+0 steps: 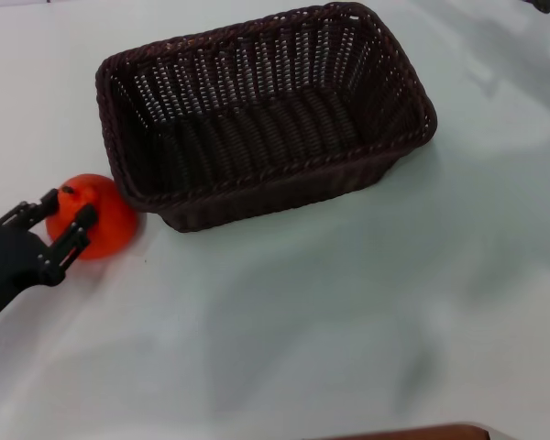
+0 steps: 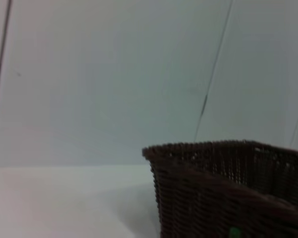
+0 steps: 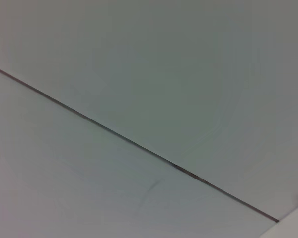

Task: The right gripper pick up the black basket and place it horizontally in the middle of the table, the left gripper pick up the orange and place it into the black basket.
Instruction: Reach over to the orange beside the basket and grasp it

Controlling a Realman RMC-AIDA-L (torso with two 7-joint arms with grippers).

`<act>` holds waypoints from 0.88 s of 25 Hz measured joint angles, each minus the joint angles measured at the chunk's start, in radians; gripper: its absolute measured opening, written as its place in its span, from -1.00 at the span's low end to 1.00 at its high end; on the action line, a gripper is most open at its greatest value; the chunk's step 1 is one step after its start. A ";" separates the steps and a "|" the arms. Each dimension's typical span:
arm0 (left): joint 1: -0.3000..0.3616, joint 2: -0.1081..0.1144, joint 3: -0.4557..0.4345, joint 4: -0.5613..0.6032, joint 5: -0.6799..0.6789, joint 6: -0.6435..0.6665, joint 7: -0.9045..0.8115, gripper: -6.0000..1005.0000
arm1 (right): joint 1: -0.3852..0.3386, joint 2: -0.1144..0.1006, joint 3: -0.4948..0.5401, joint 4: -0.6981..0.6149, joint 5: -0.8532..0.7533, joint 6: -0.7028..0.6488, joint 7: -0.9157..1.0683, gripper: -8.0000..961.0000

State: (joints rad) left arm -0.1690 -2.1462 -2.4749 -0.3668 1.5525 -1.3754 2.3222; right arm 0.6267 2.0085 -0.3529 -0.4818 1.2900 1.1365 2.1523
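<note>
The black basket (image 1: 257, 119) lies lengthwise across the middle of the white table (image 1: 367, 302), open side up and empty. Its corner also shows in the left wrist view (image 2: 228, 193). The orange (image 1: 105, 220) rests on the table just off the basket's left front corner. My left gripper (image 1: 69, 213) is at the orange's left side. It is partly open and closing, with its fingertips (image 1: 84, 220) spread over the fruit's near left edge. Only a dark fragment of my right arm (image 1: 548, 5) shows at the top right edge; its gripper is out of view.
A brown edge (image 1: 412, 431) shows at the bottom of the head view. The right wrist view shows only a pale wall with a thin dark seam (image 3: 139, 146). Bare table lies in front of and to the right of the basket.
</note>
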 joint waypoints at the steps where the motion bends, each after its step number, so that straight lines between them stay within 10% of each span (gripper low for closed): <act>1: -0.002 0.000 0.004 0.000 0.000 0.004 0.000 0.14 | -0.001 0.000 0.000 0.003 0.001 -0.001 0.000 0.87; 13: 0.001 -0.012 -0.031 -0.046 -0.010 -0.010 0.000 -0.46 | -0.012 0.002 0.002 0.017 0.022 -0.003 -0.002 0.87; 22: -0.009 -0.013 -0.386 -0.013 -0.021 -0.234 -0.074 -0.71 | -0.018 0.011 0.002 0.019 0.050 0.003 -0.014 0.87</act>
State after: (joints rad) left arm -0.1780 -2.1597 -2.8604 -0.3800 1.5317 -1.6089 2.2480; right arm 0.6084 2.0192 -0.3514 -0.4632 1.3404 1.1397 2.1379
